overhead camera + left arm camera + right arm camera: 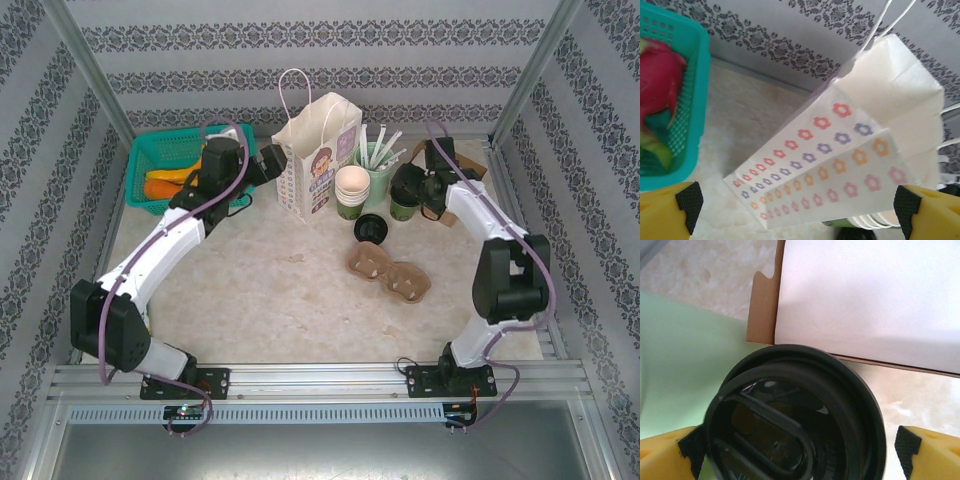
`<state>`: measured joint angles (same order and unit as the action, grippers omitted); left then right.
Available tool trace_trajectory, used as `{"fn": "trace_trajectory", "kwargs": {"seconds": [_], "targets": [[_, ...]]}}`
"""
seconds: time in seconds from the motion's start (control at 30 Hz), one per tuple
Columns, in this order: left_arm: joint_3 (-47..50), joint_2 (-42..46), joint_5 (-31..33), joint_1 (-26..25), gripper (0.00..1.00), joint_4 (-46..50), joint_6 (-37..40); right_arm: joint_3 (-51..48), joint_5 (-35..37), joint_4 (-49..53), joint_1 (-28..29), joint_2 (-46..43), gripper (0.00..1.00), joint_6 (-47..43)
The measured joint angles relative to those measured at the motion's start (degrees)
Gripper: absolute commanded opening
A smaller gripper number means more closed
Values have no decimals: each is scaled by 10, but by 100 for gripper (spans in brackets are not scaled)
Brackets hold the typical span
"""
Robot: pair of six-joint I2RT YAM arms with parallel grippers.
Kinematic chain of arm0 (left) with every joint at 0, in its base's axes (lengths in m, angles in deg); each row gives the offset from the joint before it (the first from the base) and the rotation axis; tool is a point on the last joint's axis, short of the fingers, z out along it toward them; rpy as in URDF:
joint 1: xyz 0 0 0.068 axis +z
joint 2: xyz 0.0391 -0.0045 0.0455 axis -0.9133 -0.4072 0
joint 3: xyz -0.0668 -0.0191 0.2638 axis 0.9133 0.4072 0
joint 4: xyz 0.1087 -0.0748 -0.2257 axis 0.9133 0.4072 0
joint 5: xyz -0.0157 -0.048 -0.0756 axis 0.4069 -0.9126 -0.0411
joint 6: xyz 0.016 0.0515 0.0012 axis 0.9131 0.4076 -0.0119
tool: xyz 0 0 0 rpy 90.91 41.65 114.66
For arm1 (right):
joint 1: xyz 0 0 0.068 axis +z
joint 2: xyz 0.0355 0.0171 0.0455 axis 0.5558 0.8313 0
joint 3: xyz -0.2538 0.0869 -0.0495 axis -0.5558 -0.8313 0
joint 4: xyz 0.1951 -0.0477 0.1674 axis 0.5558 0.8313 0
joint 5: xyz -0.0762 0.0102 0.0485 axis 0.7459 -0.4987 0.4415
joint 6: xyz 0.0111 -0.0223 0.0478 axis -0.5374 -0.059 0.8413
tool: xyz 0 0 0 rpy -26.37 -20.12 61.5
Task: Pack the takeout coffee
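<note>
The takeout coffee [403,207], a dark green cup with a black lid, stands at the back right beside the pale green tumbler of straws [378,165]. My right gripper [414,190] is open around its top. In the right wrist view the black lid [795,415] sits between the yellow fingers of my right gripper [797,452]; the left pad is at the lid's edge and the right pad stands apart from it. The white paper bag [315,150] stands upright at the back centre. My left gripper [273,161] is open just left of the bag [850,140], holding nothing.
A teal basket [170,160] with fruit sits at the back left. A stack of cream cups [352,185], a loose black lid [370,228] and a cardboard cup carrier [390,270] lie mid-table. A white sheet on brown card [865,295] lies behind the coffee.
</note>
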<state>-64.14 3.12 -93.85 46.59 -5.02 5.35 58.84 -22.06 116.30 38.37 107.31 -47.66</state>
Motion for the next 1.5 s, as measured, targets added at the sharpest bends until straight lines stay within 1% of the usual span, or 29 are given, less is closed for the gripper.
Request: {"fn": "trace_trajectory", "kwargs": {"seconds": [0.13, 0.23, 0.33, 0.53, 0.77, 0.9, 0.97, 1.03, 1.13, 1.17, 1.2, 1.27, 1.43, 1.5], "targets": [[-113, -54, -53, 0, 97, 81, -29, -33, 24, -3, 6, -91, 98, -16], [-210, -106, -66, -3, 96, 162, -42, -55, 56, -5, 13, -155, 98, -27], [-287, -148, -52, -10, 93, 240, -58, -84, 95, -8, 19, -204, 98, -38], [-383, -206, -17, -34, 89, 355, -101, -172, 155, -42, 19, -275, 98, -56], [-466, -268, 16, -42, 79, 417, -138, -210, 156, -66, 8, -303, 98, -85], [-506, -302, 31, -42, 73, 438, -146, -229, 156, -74, 8, -318, 98, -87], [-523, -317, 34, -42, 68, 444, -146, -236, 156, -76, 8, -328, 98, -87], [-538, -330, 36, -42, 62, 449, -147, -240, 156, -77, 8, -337, 98, -84], [-546, -341, 43, -42, 47, 450, -147, -249, 156, -81, 8, -354, 98, -80], [-546, -342, 47, -42, 39, 451, -146, -252, 155, -81, 8, -360, 98, -80], [-546, -342, 52, -42, 33, 451, -144, -256, 152, -81, 8, -366, 98, -80], [-547, -342, 61, -42, 24, 453, -145, -261, 143, -81, 8, -376, 98, -81], [-547, -341, 81, -42, 8, 459, -149, -271, 116, -85, 8, -379, 98, -80], [-545, -338, 90, -42, 4, 463, -156, -274, 111, -93, 8, -379, 98, -80]]}}
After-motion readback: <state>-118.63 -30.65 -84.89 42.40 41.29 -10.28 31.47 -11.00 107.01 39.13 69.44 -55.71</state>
